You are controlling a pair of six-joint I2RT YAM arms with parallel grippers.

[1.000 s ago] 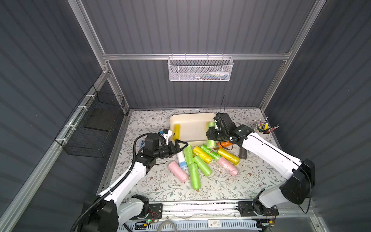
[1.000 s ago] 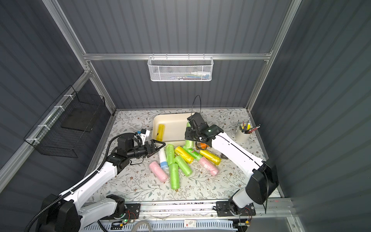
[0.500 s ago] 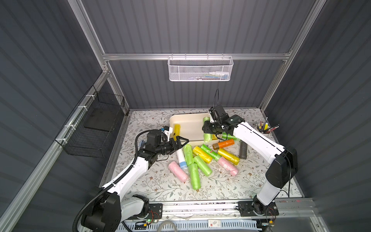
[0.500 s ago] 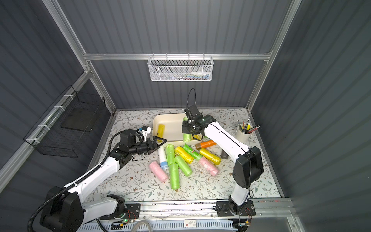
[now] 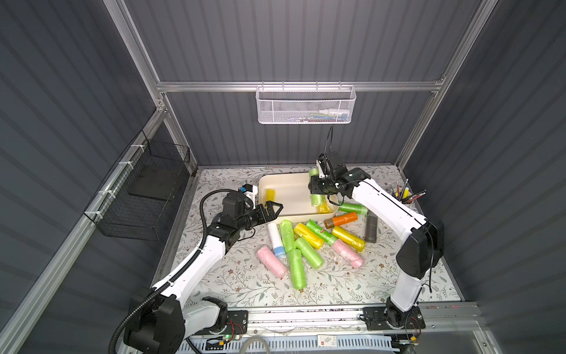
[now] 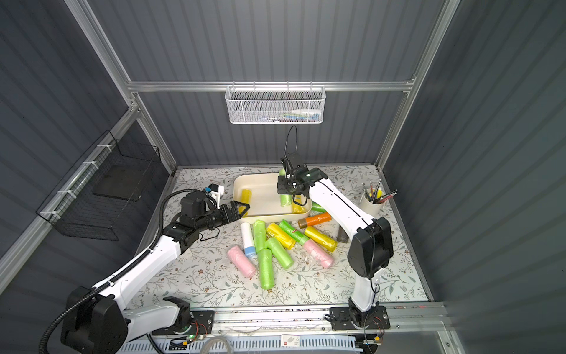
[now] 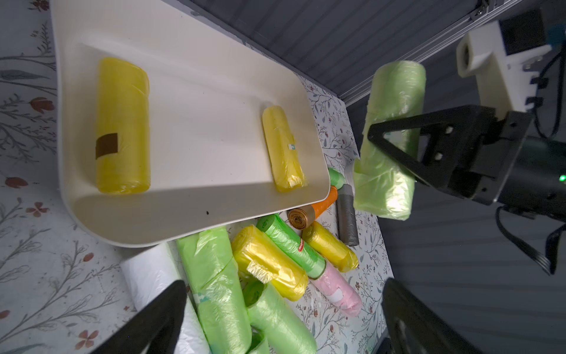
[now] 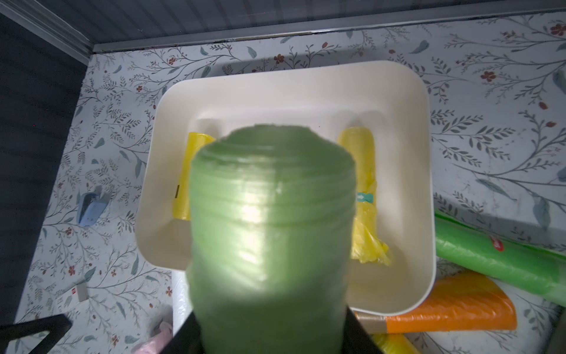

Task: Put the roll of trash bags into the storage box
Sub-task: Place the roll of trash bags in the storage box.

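Note:
My right gripper is shut on a light green roll of trash bags. It holds the roll about mid-length, roughly on end, above the right part of the storage box. Two yellow rolls lie inside the cream box. My left gripper is open and holds nothing, level with the box's front left corner and above the pile.
Several loose rolls in green, yellow, pink, white, orange and grey lie on the floral table in front of the box. A pen cup stands at the right. A white mesh basket and a black wire basket hang on the walls.
My right arm has carried the green roll from beside the pile back and left over the box. My left gripper has edged slightly towards the box, still open.

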